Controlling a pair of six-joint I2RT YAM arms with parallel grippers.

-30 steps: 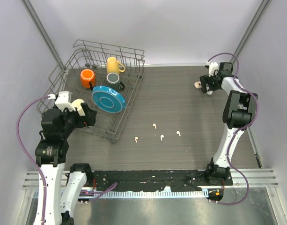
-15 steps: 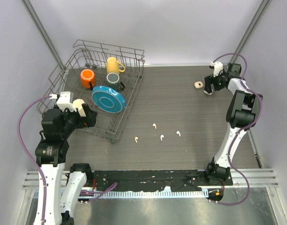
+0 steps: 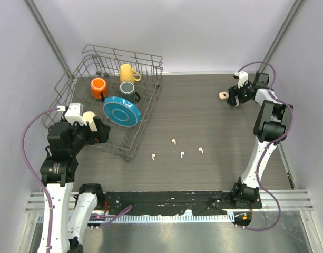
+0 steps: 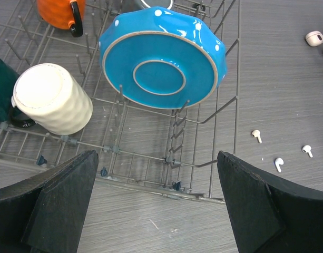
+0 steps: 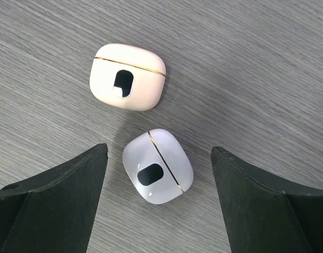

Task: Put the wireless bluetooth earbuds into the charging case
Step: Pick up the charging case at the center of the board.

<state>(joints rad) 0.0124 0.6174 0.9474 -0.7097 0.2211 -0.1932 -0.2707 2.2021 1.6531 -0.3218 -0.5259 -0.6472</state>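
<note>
Several tiny white earbuds lie loose on the dark table, near its middle front; three show in the left wrist view. Two closed charging cases lie at the far right. The cream-pink case lies just beyond my right gripper. The white case lies flat on the table between its open fingers, touching neither. My left gripper hangs open over the near edge of the dish rack, holding nothing.
A wire dish rack fills the back left, holding a blue plate, a cream mug, an orange mug, a yellow mug and a grey mug. Walls close in the left, back and right sides.
The right arm's wrist has swung a little to the right and settled over the white case, its fingers narrowing slightly. The left arm has not moved.
</note>
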